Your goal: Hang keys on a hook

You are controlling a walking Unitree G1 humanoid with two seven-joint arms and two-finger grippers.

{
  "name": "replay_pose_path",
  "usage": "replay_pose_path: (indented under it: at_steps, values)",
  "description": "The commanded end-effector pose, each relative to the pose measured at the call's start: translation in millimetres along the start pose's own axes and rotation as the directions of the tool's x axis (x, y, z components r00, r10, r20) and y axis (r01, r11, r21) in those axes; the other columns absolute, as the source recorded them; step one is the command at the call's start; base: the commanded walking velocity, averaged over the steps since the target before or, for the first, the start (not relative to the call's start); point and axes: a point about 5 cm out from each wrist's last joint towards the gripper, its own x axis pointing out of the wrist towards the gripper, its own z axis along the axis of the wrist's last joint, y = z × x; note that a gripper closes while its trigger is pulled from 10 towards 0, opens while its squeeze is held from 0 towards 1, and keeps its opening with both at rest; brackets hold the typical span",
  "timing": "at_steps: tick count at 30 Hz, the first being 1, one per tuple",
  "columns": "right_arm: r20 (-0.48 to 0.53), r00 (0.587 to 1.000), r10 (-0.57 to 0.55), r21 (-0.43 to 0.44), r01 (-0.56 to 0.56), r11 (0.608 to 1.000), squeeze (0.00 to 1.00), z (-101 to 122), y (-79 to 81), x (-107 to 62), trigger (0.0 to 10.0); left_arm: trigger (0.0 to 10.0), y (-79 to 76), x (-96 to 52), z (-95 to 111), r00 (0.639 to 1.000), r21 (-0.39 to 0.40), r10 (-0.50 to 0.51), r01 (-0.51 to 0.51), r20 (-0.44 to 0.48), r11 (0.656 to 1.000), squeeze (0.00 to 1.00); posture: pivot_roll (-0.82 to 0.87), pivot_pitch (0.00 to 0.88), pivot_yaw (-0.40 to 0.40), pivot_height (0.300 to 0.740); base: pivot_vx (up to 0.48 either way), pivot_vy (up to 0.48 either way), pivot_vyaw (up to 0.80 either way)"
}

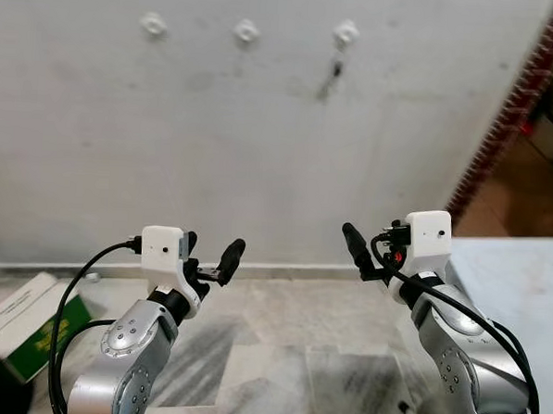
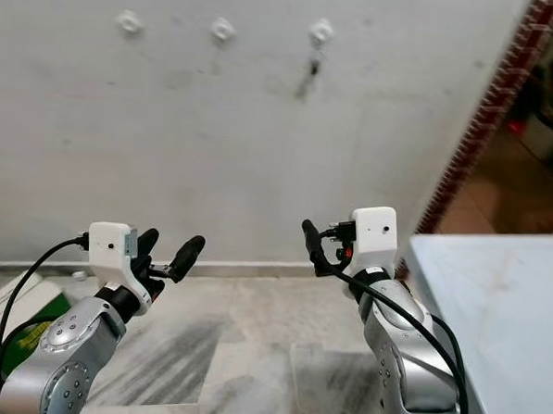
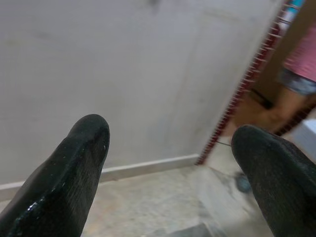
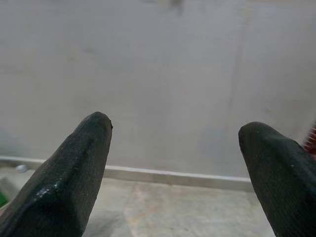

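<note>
3 hooks [image 1: 247, 30] on wall, keys [image 1: 336, 70] under rightmost, table [image 1: 523, 276] right

Bare wall [image 1: 261, 151] ahead, countertop [image 1: 523, 285] crowding right, box [image 1: 25, 324] low left

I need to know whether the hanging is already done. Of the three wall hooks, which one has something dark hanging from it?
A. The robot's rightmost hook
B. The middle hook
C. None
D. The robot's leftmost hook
A: a small dark item dangles below the rightmost hook, while both tools are open.
</note>
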Motion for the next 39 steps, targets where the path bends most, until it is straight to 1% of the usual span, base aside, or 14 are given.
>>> replay_pose_path:
  at_steps: [1, 7, 26, 34, 37, 39]
  values:
    - [0.01, 1.0, -0.002, 0.0, 0.002, 1.0, 0.0, 3.5, 1.6, 0.1, 10.0, 10.0, 1.9, -2.2, 2.8, 1.0, 0.008, 0.007, -0.007, 0.002, 1.0, 0.0, 0.0, 0.021, 0.02, 0.74, 0.0, 0.469, -0.77]
    - [0.007, 1.0, -0.001, -0.003, 0.001, 1.0, 0.0, 2.6, 2.6, -0.8, 10.0, 10.0, 4.2, -1.8, 4.3, 1.0, 0.021, 0.004, -0.004, 0.002, 1.0, 0.0, 0.0, 0.015, 0.021, 0.74, 0.0, 0.468, -0.77]
    - [0.003, 1.0, 0.006, -0.01, -0.006, 1.0, 0.0, 3.1, 5.2, 2.1, 10.0, 10.0, 2.7, -2.0, 2.0, 1.0, 0.024, 0.003, -0.003, -0.01, 1.0, 0.0, 0.01, 0.008, 0.017, 0.74, 0.0, 0.427, -0.77]
    - [-0.001, 1.0, 0.003, -0.009, -0.003, 1.0, 0.0, 2.7, 5.5, 2.6, 10.0, 10.0, 0.9, -0.3, 1.6, 1.0, 0.025, -0.003, 0.003, -0.012, 1.0, 0.0, 0.0, 0.005, 0.02, 0.74, 0.0, 0.272, -0.78]
    - [0.002, 1.0, 0.001, -0.01, -0.001, 1.0, 0.0, 3.3, 5.7, 2.9, 10.0, 10.0, -0.1, 0.5, 2.2, 1.0, 0.045, -0.016, 0.017, -0.013, 0.999, 0.0, 0.0, 0.005, 0.02, 0.74, 0.0, 0.0, -0.78]
    - [0.005, 1.0, -0.001, -0.01, 0.001, 1.0, 0.0, 3.9, 6.1, 2.9, 10.0, 10.0, -1.1, -1.1, 2.8, 0.999, 0.03, -0.035, 0.035, -0.007, 0.999, 0.0, 0.0, 0.005, 0.019, 0.74, 0.0, 0.0, -0.59]
